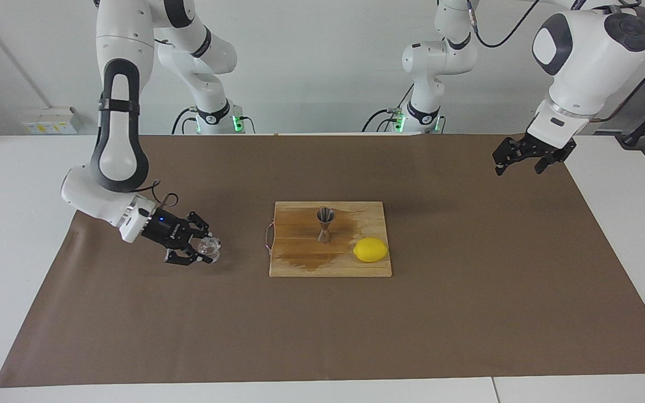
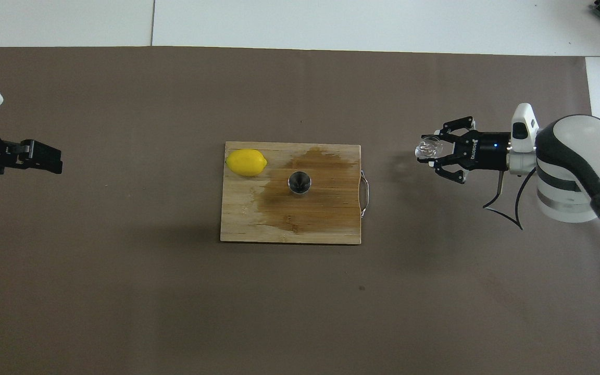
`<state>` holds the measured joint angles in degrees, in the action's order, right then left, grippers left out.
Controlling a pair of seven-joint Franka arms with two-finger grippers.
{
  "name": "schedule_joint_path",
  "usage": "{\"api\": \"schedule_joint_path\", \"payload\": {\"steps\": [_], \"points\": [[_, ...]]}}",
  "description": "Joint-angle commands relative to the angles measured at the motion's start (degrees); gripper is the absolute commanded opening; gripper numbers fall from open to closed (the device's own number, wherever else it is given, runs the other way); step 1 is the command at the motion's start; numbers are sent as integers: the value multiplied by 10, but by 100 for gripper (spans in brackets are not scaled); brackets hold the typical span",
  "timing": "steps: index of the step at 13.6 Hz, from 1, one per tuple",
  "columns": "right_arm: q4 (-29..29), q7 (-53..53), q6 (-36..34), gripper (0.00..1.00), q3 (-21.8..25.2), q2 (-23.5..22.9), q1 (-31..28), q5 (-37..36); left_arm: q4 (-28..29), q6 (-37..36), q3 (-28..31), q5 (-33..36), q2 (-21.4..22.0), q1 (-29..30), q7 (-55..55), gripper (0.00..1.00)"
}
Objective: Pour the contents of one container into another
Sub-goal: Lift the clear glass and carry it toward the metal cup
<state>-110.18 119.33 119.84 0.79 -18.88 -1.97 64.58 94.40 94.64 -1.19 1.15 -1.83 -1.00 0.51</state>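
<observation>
In the facing view, the right gripper (image 1: 202, 253) was low over the brown paper (image 1: 468, 313) toward the right arm's end of the table, and its fingers were closed on the small glass tumbler (image 1: 209, 247), which was held from the side, between that end and the wooden cutting board (image 1: 300, 266). The metal jigger (image 1: 325, 224) stood upright on the board, well apart from the tumbler, with a lemon (image 1: 370, 249) beside it. By my judgement the grasp was done, but the carrying to the jigger and the pouring itself were not yet done. A dark wet stain (image 1: 305, 254) spread on the board around the jigger; I could not tell if the tumbler had liquid in it. The left gripper (image 1: 524, 161) hung in the air over the edge of the paper at the left arm's end, empty and waiting, with its fingers apart. In the overhead view, the tumbler (image 2: 428, 149) sat between the fingers of the right gripper (image 2: 432, 156), just off the board's handle (image 2: 365, 194). The jigger (image 2: 299, 182) showed its open upper cup, dark inside, and I could not tell if anything was in it. The left gripper (image 2: 52, 160) held nothing.
</observation>
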Motion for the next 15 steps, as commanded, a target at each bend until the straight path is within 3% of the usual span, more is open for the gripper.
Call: {"api": "schedule_joint_path", "payload": {"steps": [1, 4, 7, 15], "points": [[-13, -72, 7, 12, 0, 26, 41, 13, 17, 2, -1, 8, 15, 0, -7, 100], [-11, -92, 8, 10, 0, 36, 78, 12, 17, 2, -1, 7, 15, 2, -7, 100], [-11, -95, 10, 0, -3, 46, 112, 13, 17, 2, -1, 7, 15, 1, -7, 100], [-17, -117, 14, 0, -12, 74, 137, -10, 17, 1, -1, 7, 15, -1, -8, 100]]}}
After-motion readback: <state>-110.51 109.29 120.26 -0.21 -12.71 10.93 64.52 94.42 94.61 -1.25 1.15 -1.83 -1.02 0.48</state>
